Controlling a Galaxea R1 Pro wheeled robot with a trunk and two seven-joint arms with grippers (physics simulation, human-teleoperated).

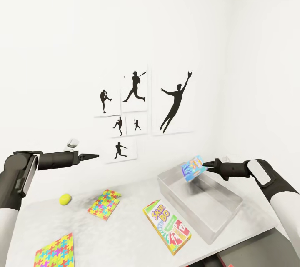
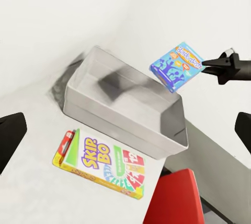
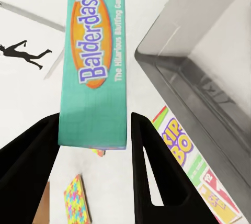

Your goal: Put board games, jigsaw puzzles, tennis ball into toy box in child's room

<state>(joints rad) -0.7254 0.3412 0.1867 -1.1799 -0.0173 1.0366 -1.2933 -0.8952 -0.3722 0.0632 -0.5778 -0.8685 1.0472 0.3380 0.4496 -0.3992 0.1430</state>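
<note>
Blue-fronted small board game [image 1: 192,168], head view: clamped in the right gripper [image 1: 205,166] above the far end of the grey toy box [image 1: 216,213], "SKIP-BO" box [image 1: 166,226] just beside the tray; the left gripper [image 1: 95,156] looks closed and empty. Left wrist view: the same game [image 2: 177,66] hangs over the toy box [image 2: 125,103]. Right wrist view: its teal edge [image 3: 94,62] reads "Balderdash – The Hilarious Bluffing Game!" between the fingers [image 3: 149,156].

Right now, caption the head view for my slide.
Right gripper holds the blue board game above the toy box.
</note>
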